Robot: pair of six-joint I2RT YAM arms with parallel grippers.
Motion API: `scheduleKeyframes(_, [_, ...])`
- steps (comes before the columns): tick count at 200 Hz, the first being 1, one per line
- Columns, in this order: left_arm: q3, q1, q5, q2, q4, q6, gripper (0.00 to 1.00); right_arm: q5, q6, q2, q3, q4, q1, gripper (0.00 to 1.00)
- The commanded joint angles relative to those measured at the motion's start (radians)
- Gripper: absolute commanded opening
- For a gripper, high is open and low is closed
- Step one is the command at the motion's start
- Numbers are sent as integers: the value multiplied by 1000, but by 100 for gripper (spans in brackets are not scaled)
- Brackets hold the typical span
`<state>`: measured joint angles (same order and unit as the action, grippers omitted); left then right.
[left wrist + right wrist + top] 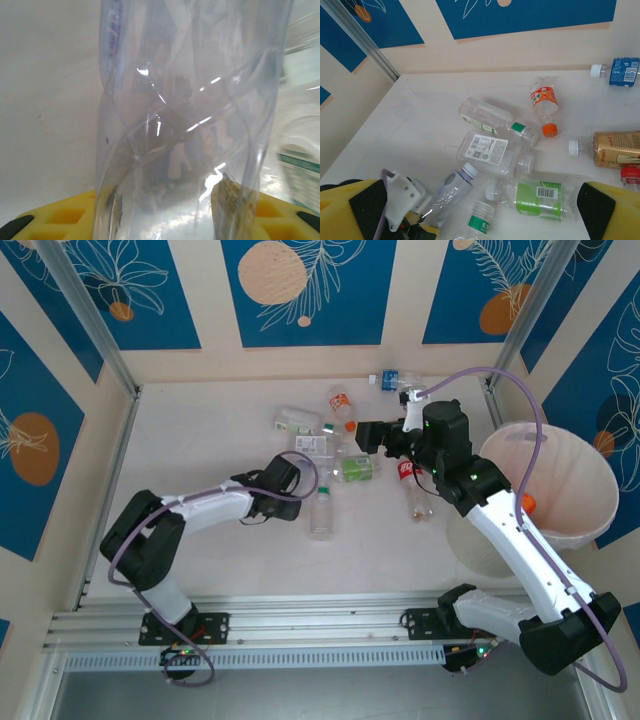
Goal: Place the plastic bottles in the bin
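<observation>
1. The clear bottle point(190, 125) is lying among the other plastic bottles point(345, 455) at mid-bench, well apart from the bin point(590, 475) on the right.
2. The left gripper point(285, 478) is clamping it. Judged step: pickup. The next move is calling for a lift, then a handover to the right gripper.
3. The right gripper point(482, 220) is hovering, jaws apart.
4. The pale bench point(200, 430) is sitting within blue-patterned walls point(305, 290).

Clear btl point(190, 125) blurred close-up, both ends cut off; blue-label btl point(620, 71) clipped at R-wrist view's edge.
</observation>
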<state>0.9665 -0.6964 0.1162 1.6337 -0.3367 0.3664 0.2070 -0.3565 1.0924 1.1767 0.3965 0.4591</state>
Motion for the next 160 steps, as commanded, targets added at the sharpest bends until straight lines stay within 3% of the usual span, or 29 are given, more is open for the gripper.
scheduleKeyframes(1, [7, -9, -118, -104, 64, -36, 33, 19, -32, -1, 18, -5, 7, 99])
scheduleKeyframes(36, [3, -7, -246, -192, 209, -19, 34, -21, -120, 23, -18, -47, 7, 100])
scheduleKeyframes(90, [1, -6, -488, -213, 483, 27, 34, -259, -282, 96, -22, -132, -5, 100])
scheduleKeyframes(110, [3, -8, -539, -201, 540, 49, 34, -334, -338, 120, -34, -183, -16, 100])
scheduleKeyframes(160, [-10, -7, -624, -190, 624, 77, 35, -364, -373, 205, -4, -163, -14, 100])
